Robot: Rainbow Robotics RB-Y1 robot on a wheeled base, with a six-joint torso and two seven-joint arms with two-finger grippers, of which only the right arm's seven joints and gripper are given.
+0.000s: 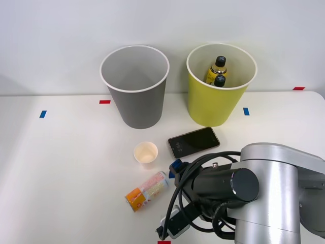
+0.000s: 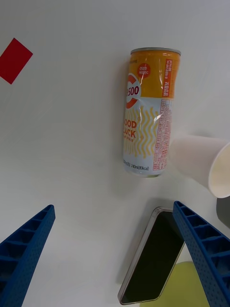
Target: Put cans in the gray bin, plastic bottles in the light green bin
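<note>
Ribbed blue fingers (image 2: 24, 249) of the right gripper (image 2: 115, 259) stood spread wide and held nothing. Ahead of them, apart, the smooth cylindrical can (image 2: 147, 111) lay on its side on the white table (image 1: 66, 168), beside a cream paper cup (image 1: 145, 152) and a glossy black phone (image 1: 193, 142). Two black-capped bottles (image 1: 218, 71) stood in the tapered light green bin (image 1: 213, 109), next to the gray bin (image 1: 138, 109).
</note>
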